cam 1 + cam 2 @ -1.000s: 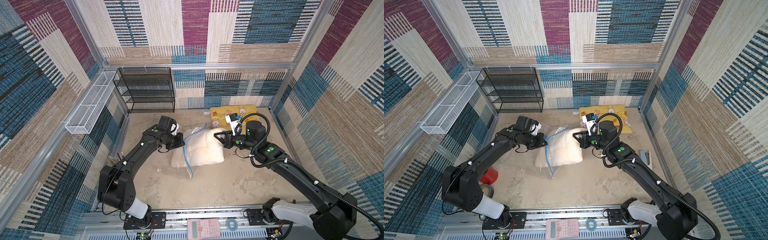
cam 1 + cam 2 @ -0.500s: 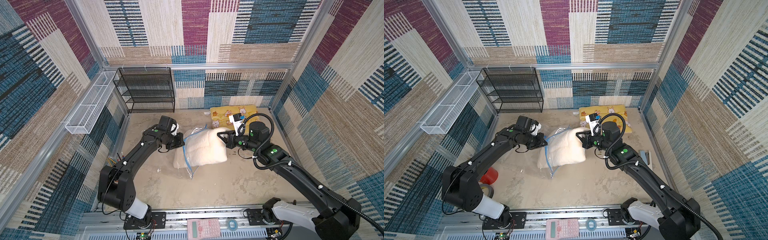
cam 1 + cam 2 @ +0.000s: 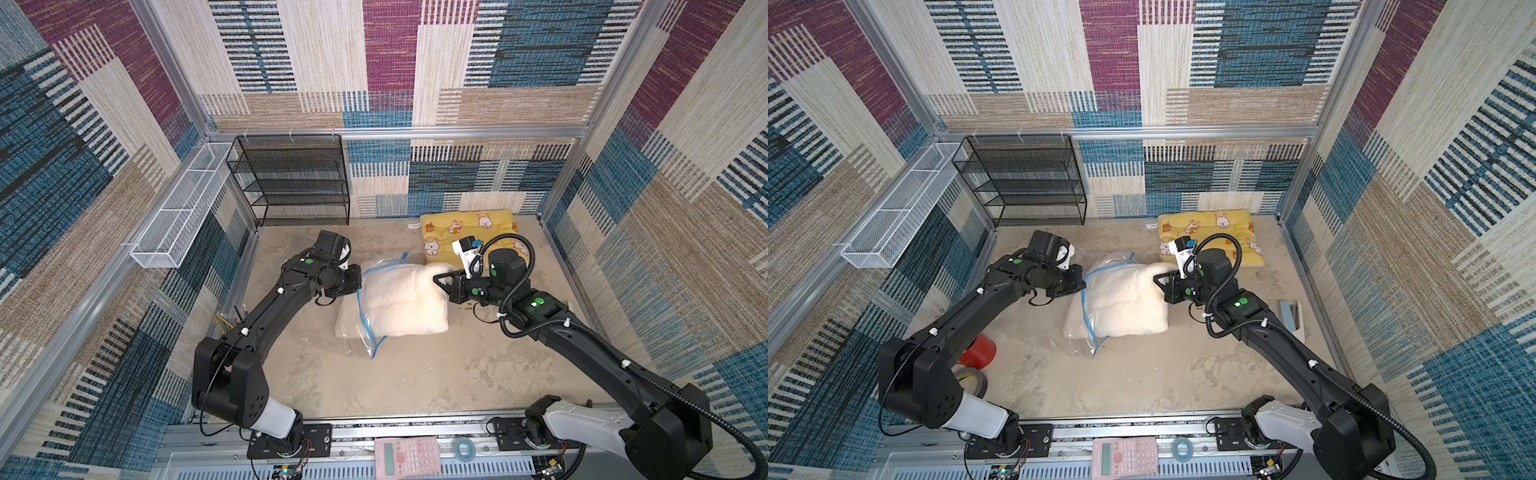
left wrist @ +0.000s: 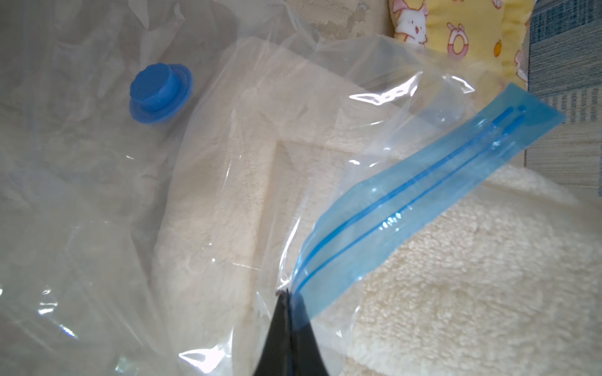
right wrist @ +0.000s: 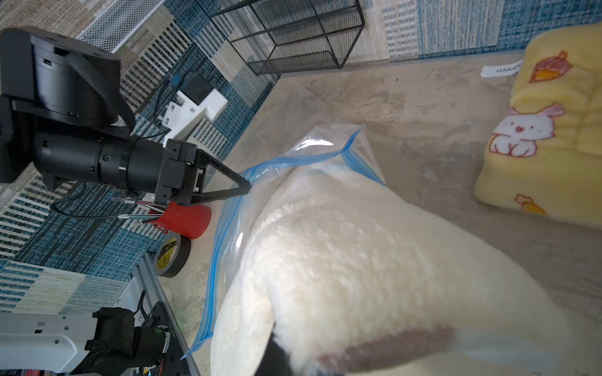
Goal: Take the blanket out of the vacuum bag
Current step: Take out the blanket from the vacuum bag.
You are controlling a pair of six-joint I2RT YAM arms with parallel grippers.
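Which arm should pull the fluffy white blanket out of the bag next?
Right: the right gripper clamps the fluffy cream blanket; the left gripper pins the clear plastic vacuum bag by its blue strip.

left claw [image 3: 360, 286]: pinched shut (pointing rightward) | right claw [image 3: 437, 279]: clamped closed, pointing leftward

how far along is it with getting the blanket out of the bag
Partway: the vacuum bag is open and much of the blanket sticks out. In hand: the left pincer is shut on the blue zip strip, the right pincer on the blanket's free end. Left: the part near the valve cap lies inside the plastic.
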